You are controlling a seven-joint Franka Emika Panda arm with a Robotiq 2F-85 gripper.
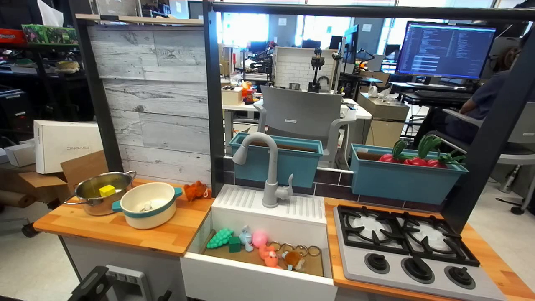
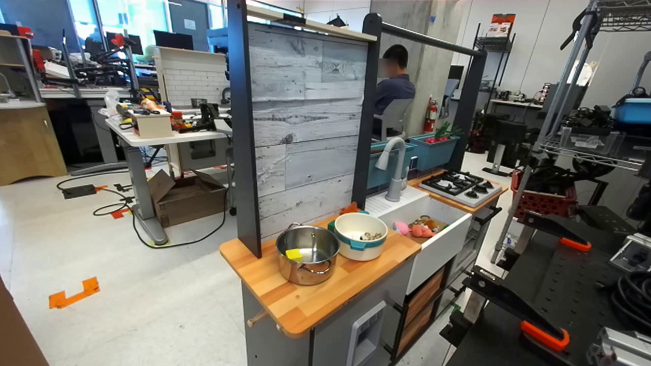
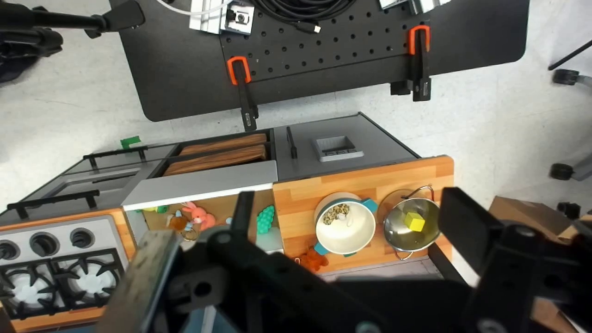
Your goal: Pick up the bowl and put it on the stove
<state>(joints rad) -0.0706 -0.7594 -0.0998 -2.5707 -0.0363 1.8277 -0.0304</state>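
Observation:
The bowl is a round, cream-white pot with a teal band and two teal handles. It stands upright on the wooden counter in both exterior views (image 1: 147,218) (image 2: 362,250) and in the wrist view (image 3: 349,233). A small leopard-print toy with a white tag lies inside it. The stove, a cooktop with black grates and knobs, is at the opposite end, past the sink, in both exterior views (image 1: 355,267) (image 2: 460,189) and in the wrist view (image 3: 60,252). My gripper (image 3: 349,199) is open and empty, high above the counter, and shows only in the wrist view.
A shiny metal pot (image 1: 100,206) with a yellow block stands beside the bowl. An orange plush toy (image 1: 194,191) lies by its other handle. The white sink (image 1: 257,282) holds several toys, with a tall grey faucet (image 1: 271,167) behind. A wood-look panel (image 1: 154,104) rises behind the counter.

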